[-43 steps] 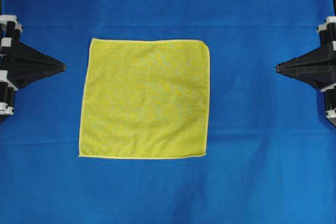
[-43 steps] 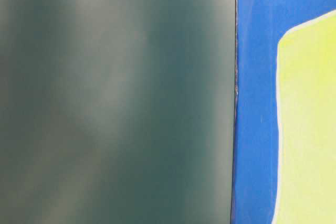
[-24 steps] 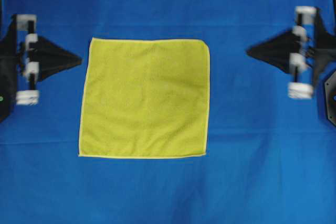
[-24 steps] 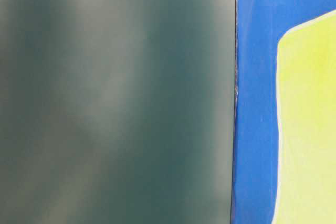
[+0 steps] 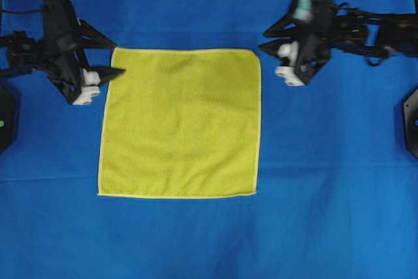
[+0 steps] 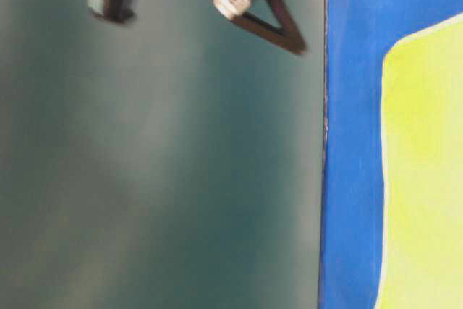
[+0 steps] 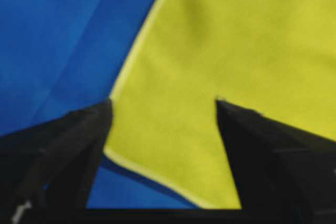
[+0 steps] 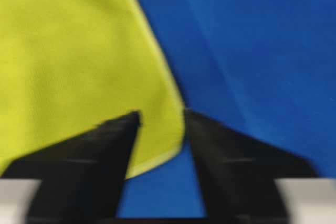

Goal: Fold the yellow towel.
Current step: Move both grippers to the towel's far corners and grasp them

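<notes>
Yellow towel [image 5: 179, 122] flat on the blue table [image 5: 326, 194]. Left hand [image 5: 108, 53] and right hand [image 5: 266, 38] wide open, empty, near the top corners. Could miss a corner or grab the blue cover too.

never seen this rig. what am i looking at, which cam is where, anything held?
Two robot arms work over a table under a blue table cover. One camera looks straight down, one sits at table level and is mostly blurred, and one rides on each wrist looking out between its claw's fingers. A yellow towel lies flat and unfolded. The left claw and the right claw each hang at a far corner of the towel, jaws open. Nothing is held.
</notes>
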### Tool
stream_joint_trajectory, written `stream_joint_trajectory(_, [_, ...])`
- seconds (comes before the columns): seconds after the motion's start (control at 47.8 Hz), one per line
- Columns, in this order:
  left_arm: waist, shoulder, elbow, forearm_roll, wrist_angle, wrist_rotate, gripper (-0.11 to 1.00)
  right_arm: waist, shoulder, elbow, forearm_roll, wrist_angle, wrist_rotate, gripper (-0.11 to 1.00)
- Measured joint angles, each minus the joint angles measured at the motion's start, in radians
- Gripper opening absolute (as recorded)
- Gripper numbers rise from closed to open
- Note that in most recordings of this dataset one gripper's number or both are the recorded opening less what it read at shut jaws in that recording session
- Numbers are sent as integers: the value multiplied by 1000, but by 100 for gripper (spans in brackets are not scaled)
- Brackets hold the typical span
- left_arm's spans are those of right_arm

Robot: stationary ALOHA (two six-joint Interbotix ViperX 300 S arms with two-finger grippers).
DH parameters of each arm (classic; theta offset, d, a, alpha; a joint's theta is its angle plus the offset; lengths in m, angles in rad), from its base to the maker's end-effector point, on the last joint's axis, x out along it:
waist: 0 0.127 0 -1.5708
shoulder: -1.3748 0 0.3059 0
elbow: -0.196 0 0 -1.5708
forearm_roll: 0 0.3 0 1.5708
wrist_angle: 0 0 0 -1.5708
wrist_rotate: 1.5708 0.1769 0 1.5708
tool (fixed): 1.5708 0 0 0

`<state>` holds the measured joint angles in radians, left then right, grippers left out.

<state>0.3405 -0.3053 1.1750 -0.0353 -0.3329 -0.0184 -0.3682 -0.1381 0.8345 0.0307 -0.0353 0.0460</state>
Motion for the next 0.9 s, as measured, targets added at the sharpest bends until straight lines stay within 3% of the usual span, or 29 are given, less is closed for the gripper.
stream_joint_trajectory(0.335, [78,179,-14,0,-80,-3,72,-15,229,-80,-12,-2,-5,57])
stream_joint_trajectory(0.649, [110,278,-34,0,-91,0,68,-46,296,-91,-12,-44,0,54])
stream_joint_trajectory(0.732, [114,282,-38,0,-80,-2,56,-48,298,-91,-12,-46,-5,41])
stream_joint_trajectory(0.837, [115,282,-38,0,-64,-8,27,-46,298,-91,-14,-44,-6,11])
stream_joint_trajectory(0.9, [115,282,-38,0,-60,-8,10,-44,298,-91,-14,-44,-6,3])
